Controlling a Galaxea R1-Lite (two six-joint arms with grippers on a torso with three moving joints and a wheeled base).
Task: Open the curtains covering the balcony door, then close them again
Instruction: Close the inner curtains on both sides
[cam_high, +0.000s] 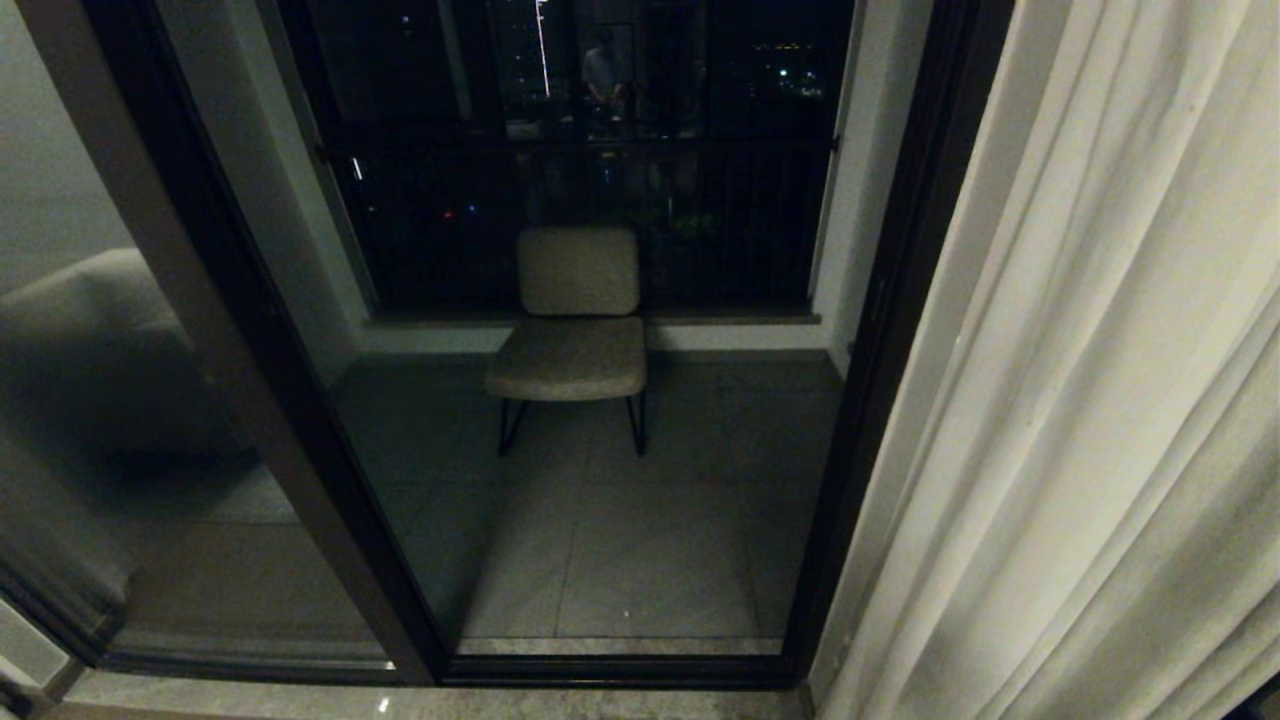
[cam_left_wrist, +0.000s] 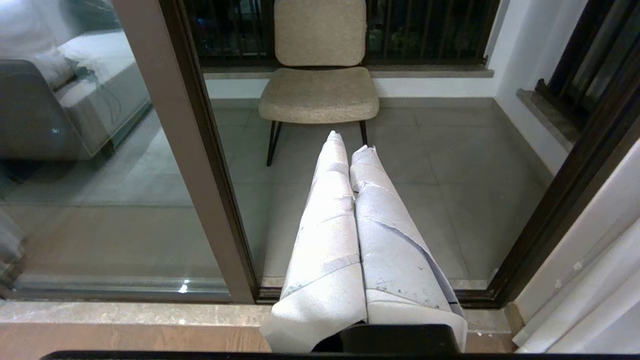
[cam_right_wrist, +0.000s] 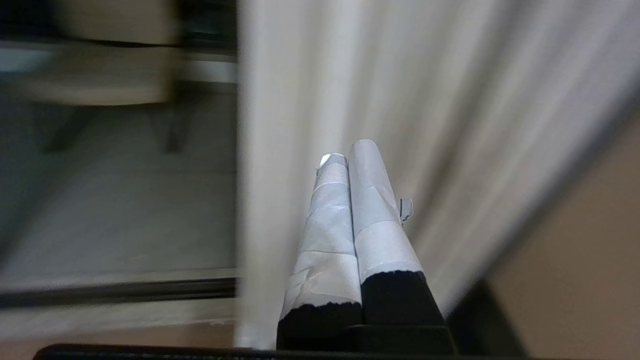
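A cream pleated curtain (cam_high: 1090, 400) hangs bunched at the right of the head view, leaving the balcony door (cam_high: 880, 380) with its dark frame uncovered. No left panel shows. The same curtain (cam_right_wrist: 425, 100) takes up the middle and right of the right wrist view. My right gripper (cam_right_wrist: 347, 150), fingers wrapped in white tape, is shut and empty, pointing at the curtain's folds near its inner edge. My left gripper (cam_left_wrist: 350, 142) is also shut and empty, pointing through the glass at the door (cam_left_wrist: 210, 165). Neither arm appears in the head view.
A beige padded chair (cam_high: 575, 330) on thin dark legs stands on the tiled balcony behind the glass, before a dark railing (cam_high: 600, 200). A sofa (cam_left_wrist: 60, 100) shows reflected in the left pane. A stone sill (cam_left_wrist: 125, 312) runs along the door's foot.
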